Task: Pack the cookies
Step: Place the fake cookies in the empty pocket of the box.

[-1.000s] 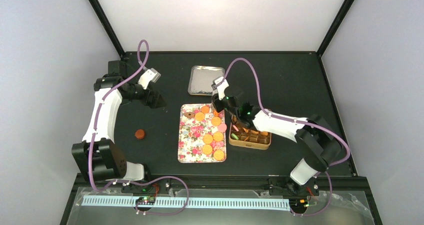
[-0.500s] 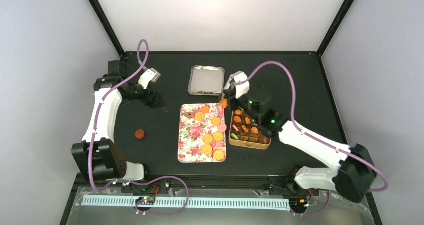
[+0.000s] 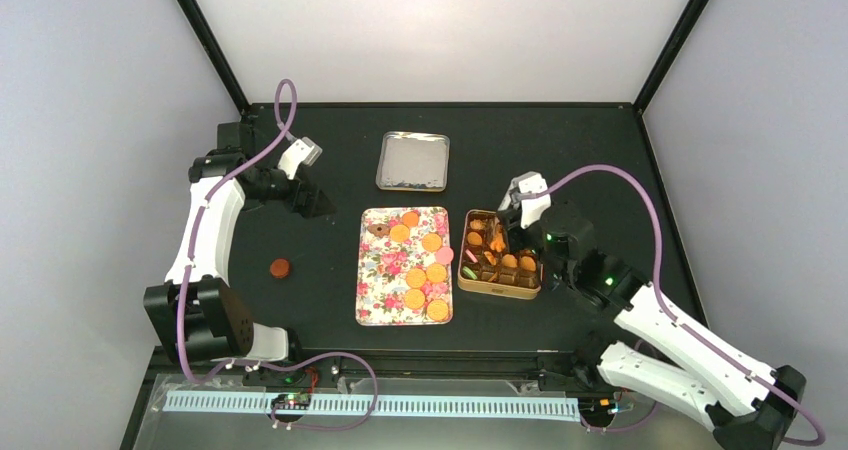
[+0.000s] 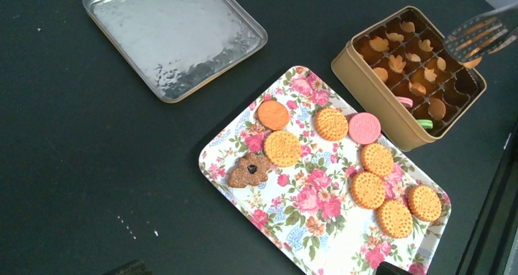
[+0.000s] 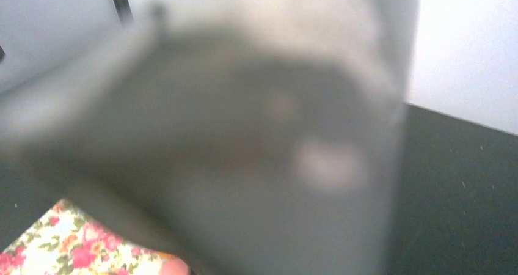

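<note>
right gripper [image 3: 497,231] pinches an orange cookie [image 3: 496,237] over the tin [image 3: 500,288]; left gripper [image 3: 312,202] gapes empty, far left. other cookies [image 3: 415,277] lie on the floral tray [image 3: 378,295]; probably light and brittle, best nipped across their rims.

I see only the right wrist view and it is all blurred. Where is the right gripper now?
Observer: The right gripper hangs over the brown tin, above its far half.
Operator: Does it hold something?
Observer: Yes, an orange cookie stands on edge between its fingers.
Operator: And the left gripper?
Observer: The left gripper is open and holds nothing, out to the left of the flowered tray.
</note>
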`<state>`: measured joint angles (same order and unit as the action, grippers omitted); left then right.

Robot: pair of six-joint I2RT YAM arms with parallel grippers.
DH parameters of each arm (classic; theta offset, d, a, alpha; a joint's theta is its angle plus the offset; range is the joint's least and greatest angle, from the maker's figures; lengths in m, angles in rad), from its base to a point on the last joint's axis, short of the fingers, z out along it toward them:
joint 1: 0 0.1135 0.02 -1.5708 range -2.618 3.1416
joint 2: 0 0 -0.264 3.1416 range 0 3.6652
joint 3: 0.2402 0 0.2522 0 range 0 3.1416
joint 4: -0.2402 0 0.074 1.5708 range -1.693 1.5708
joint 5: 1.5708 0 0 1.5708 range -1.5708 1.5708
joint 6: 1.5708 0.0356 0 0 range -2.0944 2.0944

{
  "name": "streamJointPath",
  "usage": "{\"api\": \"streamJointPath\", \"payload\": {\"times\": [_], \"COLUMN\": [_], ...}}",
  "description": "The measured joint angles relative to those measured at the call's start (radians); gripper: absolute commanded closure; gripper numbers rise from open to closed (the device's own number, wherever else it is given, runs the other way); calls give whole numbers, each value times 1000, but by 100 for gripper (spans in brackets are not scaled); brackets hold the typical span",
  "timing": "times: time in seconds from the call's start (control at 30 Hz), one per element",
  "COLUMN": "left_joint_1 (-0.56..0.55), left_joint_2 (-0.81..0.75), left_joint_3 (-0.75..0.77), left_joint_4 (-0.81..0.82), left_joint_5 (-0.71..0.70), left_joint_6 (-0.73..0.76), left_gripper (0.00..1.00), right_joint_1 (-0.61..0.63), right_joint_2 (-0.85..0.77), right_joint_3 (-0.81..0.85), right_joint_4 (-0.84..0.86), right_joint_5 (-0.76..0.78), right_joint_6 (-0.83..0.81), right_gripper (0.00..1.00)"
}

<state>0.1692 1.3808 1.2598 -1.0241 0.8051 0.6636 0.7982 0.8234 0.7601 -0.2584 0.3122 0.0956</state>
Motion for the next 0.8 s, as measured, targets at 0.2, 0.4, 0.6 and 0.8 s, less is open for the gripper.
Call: {"api": "streamJointPath", "payload": {"times": [0.2, 0.4, 0.6, 0.8], "left_joint_1": [0, 0, 0, 0], "left_joint_2": [0, 0, 0, 0], "left_joint_3": [0, 0, 0, 0], "left_joint_4": [1, 2, 2, 2], "left_joint_5": [8, 11, 11, 11], "left_joint_6": [0, 0, 0, 0], "left_gripper": [1, 1, 1, 1], "right_joint_1": [0, 0, 0, 0], "right_joint_2": [-35, -23, -23, -24], "right_joint_3": [-1, -15, -41, -47], "right_joint_4": [-164, -229, -236, -236], "right_joint_5": [15, 14, 15, 14], "right_joint_6": [64, 111, 129, 132], "right_gripper": [99, 94, 81, 73]}}
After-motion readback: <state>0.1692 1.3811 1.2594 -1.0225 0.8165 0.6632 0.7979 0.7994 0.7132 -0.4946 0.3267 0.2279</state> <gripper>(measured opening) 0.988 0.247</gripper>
